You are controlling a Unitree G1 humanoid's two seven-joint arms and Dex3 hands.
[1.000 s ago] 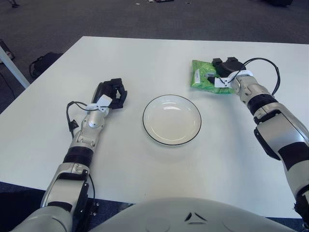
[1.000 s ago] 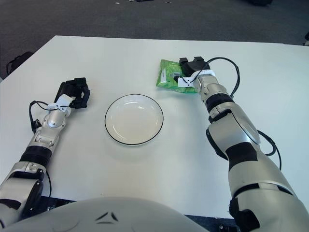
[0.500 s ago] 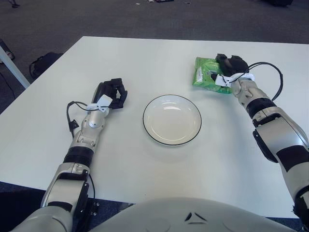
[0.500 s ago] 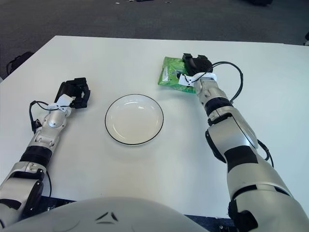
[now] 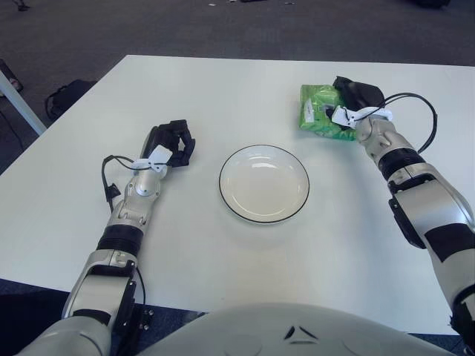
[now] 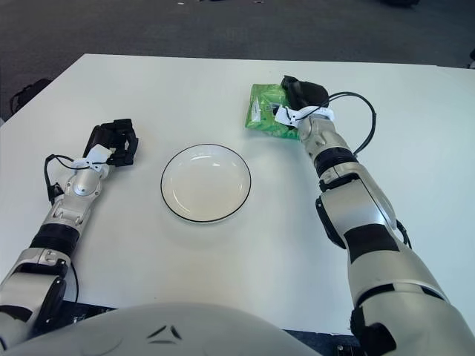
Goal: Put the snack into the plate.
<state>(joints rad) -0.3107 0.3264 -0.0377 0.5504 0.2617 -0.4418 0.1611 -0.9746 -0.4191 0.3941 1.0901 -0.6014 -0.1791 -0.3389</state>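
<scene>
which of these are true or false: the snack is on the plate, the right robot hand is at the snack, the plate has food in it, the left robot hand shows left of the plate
1. The snack lies on the plate. False: it lies on the table, beyond and right of the plate.
2. The right robot hand is at the snack. True.
3. The plate has food in it. False: nothing is in it.
4. The left robot hand shows left of the plate. True.
</scene>
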